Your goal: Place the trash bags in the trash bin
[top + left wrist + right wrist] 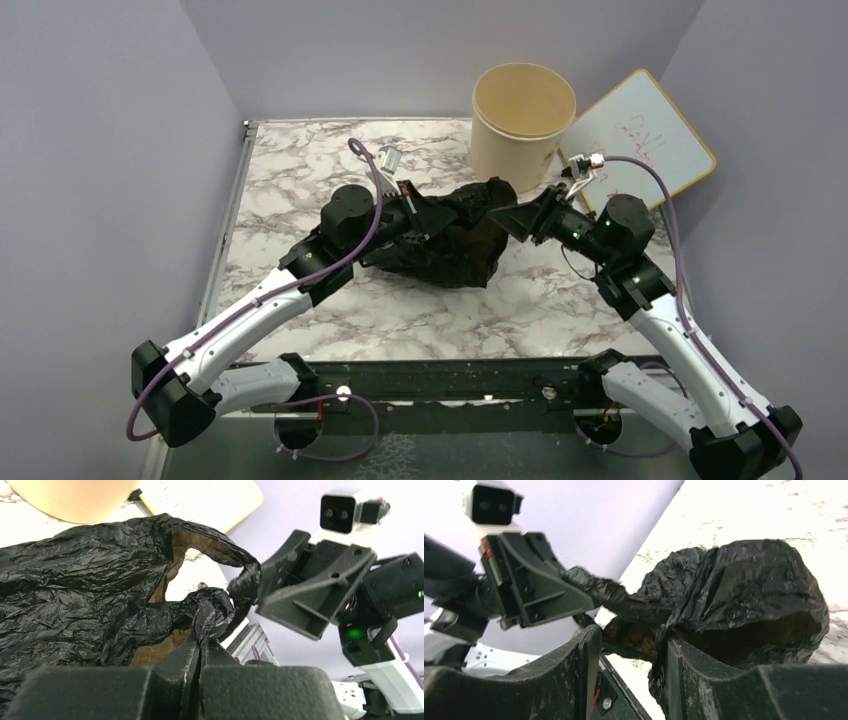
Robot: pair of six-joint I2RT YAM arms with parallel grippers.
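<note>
A crinkled black trash bag (450, 245) lies on the marble table, between my two grippers. The beige trash bin (522, 120) stands upright and open behind it, at the back. My left gripper (425, 222) is shut on a bunched piece of the bag's mouth (207, 612). My right gripper (512, 220) is open. A strip of the bag's edge (664, 645) hangs over its right finger, and the other finger (584, 650) is bare. In the left wrist view, the bag (75, 580) has a loop handle (235, 555) stretching to the right gripper (270, 587). The bag's inner side looks brown.
A white board with a yellow frame (640, 135) leans against the right wall beside the bin. Grey walls close in the left, back and right. A dark metal rail (450, 380) runs along the table's near edge between the arm bases.
</note>
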